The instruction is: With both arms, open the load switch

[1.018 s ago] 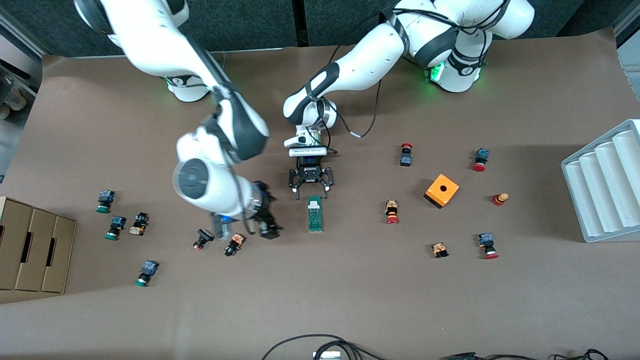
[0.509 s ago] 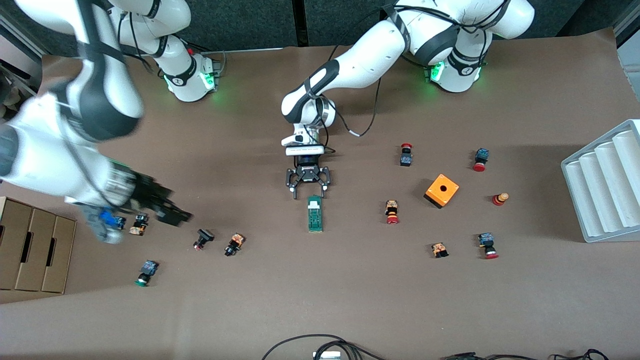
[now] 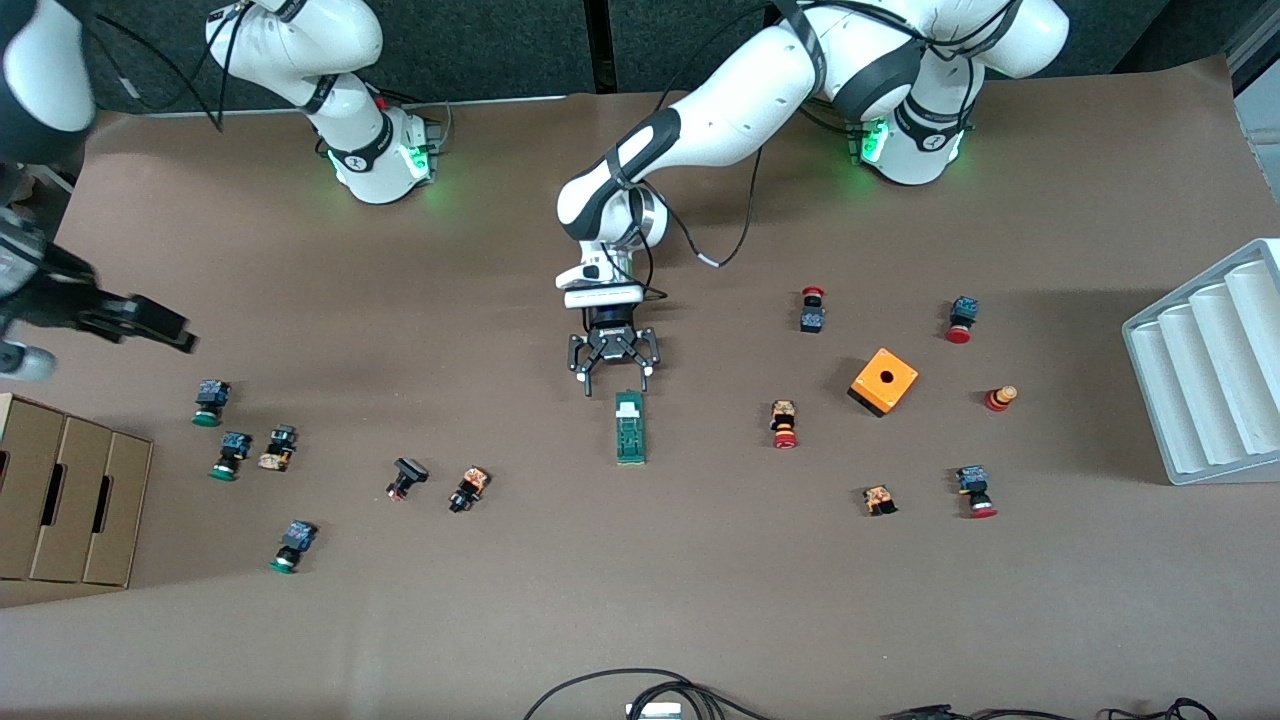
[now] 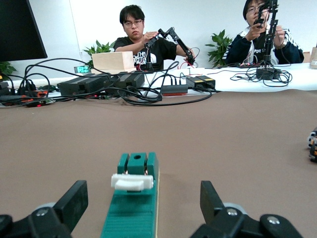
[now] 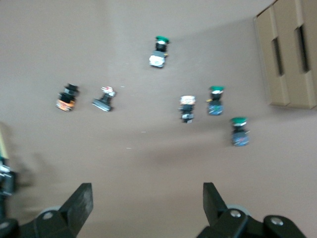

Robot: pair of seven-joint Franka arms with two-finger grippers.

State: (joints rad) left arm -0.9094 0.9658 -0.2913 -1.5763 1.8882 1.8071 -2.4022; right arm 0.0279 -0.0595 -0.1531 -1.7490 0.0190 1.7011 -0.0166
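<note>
Fingers (image 3: 582, 372) on the left gripper (image 3: 612, 375) are spread wide, released, nothing between them. The gripper sits low, just beside the white end of the load switch (image 3: 630, 428); in the left wrist view the switch (image 4: 133, 201) lines up between the two fingers, not touched. Looks like a retreat: up and away from the white end piece (image 4: 131, 182).

Switch lies flat on the counter (image 3: 700, 600) near the middle, long axis pointing toward the left gripper, white end nearest it. That orientation probably suits a two-arm pull: one arm pins one end, the other works the far end.

Right gripper (image 3: 140, 320) is up over the right arm's end of the counter, well apart from the switch, fingers (image 5: 81, 201) also released and empty. Its wrist view looks down on scattered push buttons (image 5: 214, 101) and the cardboard box (image 5: 290, 54). Not positioned to help; my read is it has been near the switch and is now moving off.

Containers: cardboard box (image 3: 60, 500) at the right arm's end has slots, contents not visible. White ribbed tray (image 3: 1210, 370) at the left arm's end shows empty channels. Orange cube (image 3: 883, 381) and buttons lie loose on the counter.
</note>
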